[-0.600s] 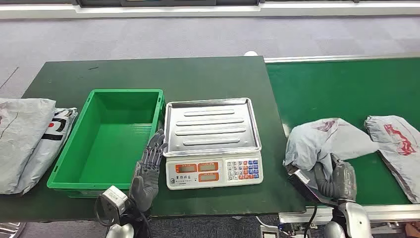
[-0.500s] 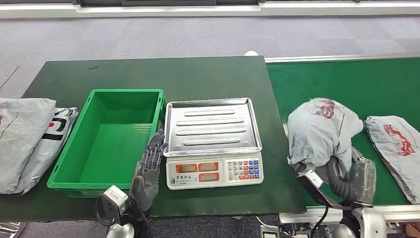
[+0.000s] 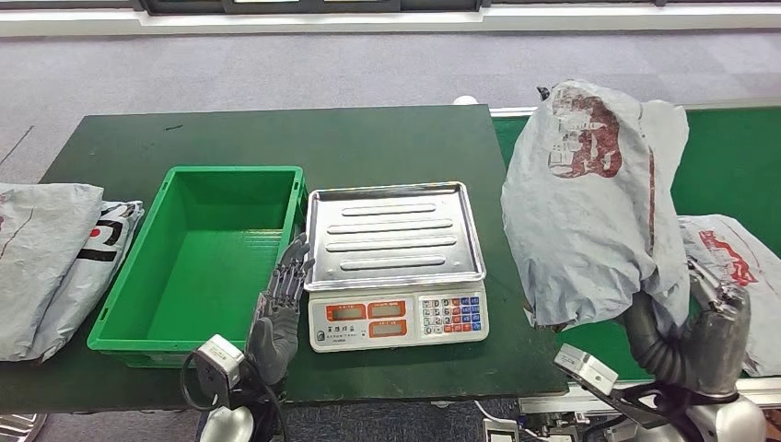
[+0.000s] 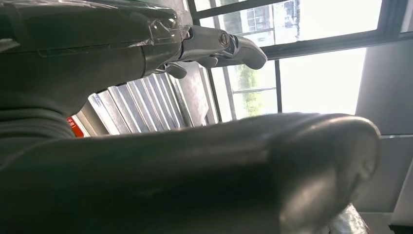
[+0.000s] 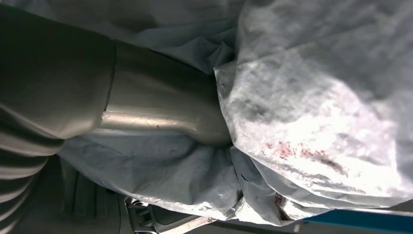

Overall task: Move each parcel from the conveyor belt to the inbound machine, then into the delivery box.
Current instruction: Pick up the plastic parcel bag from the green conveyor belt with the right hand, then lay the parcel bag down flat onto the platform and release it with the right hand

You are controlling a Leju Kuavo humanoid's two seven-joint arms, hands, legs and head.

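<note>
My right hand [image 3: 705, 336] grips a crumpled grey parcel [image 3: 585, 203] with a red print and holds it high above the green conveyor belt [image 3: 728, 152], close to the camera. The right wrist view shows its thumb [image 5: 160, 114] pressed into that grey parcel [image 5: 316, 122]. A second grey parcel [image 3: 737, 267] with red lettering lies on the belt behind the hand. The scale [image 3: 396, 262], with a bare steel pan, stands mid-table. To its left sits the green delivery box [image 3: 198, 262], with nothing in it. My left hand [image 3: 276, 318] hovers open between box and scale, fingers straight.
Two grey parcels [image 3: 46, 258] are stacked at the dark green table's [image 3: 322, 143] left edge. Grey carpet floor lies beyond the table. The scale's keypad and displays [image 3: 401, 318] face me.
My right hand has lifted the grey parcel from the belt up high and a little leftward, so it looms large in the head view. My left hand has stayed put.
</note>
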